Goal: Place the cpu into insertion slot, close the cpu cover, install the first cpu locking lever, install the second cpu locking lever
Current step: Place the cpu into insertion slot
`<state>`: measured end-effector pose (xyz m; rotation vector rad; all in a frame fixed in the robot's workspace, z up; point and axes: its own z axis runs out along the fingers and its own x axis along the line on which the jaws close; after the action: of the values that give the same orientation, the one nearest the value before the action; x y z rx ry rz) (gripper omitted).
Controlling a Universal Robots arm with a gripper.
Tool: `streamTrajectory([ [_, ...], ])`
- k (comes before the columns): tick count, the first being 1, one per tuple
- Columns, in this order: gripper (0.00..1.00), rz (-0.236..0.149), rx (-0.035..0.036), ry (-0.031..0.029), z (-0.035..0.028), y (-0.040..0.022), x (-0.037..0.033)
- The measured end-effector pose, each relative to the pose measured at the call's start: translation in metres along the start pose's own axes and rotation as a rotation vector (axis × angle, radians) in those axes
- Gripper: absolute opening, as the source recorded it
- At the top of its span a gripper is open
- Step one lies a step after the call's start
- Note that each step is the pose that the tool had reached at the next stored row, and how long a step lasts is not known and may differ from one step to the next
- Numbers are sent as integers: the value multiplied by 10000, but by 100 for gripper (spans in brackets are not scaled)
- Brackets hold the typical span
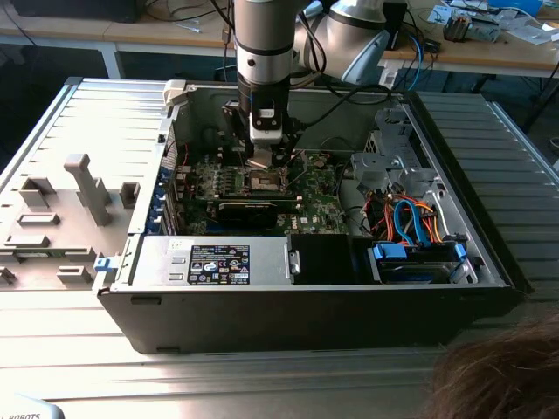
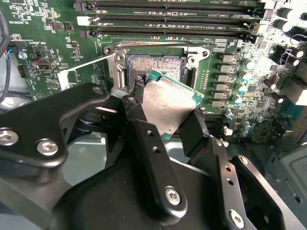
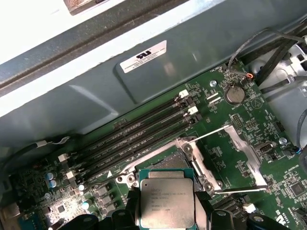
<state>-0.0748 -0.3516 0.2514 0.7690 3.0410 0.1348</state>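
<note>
**CPU PLACEMENT: cpu (image 2: pixel 169 98) in gripper (image 1: pixel 262 159), over slot (image 2: pixel 153 64)**

Exterior view. The arm reaches down into the open case (image 1: pixel 489 262). The gripper sits low over the green board (image 1: pixel 319 199), directly above the slot.

Second wrist view. Two black fingers (image 2: pixel 144 129) are clamped on opposite edges of the cpu. The chip is tilted, with one corner close to the slot's rim; whether it touches cannot be told. The slot's pin field lies bare.

First wrist view. The cpu hangs just beside the slot, on the side away from the memory slots (image 3: pixel 139 129). The cover (image 3: pixel 245 152) is swung open and lies clear of the slot. A thin lever (image 3: pixel 211 132) stands free beside it.

Step in hand, as judged: the first, placing the cpu. The chip is not seated, the cover is not closed and neither lever is latched.

Requirement, as judged: the chip must be level and square to the rim, then lowered without sideways scrub. The exposed pins look easy to bend.
</note>
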Motion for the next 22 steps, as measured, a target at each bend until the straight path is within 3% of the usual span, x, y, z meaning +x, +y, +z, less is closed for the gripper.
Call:
streamTrajectory([
  [22,54,586,-11,-49,18,-2,0],
])
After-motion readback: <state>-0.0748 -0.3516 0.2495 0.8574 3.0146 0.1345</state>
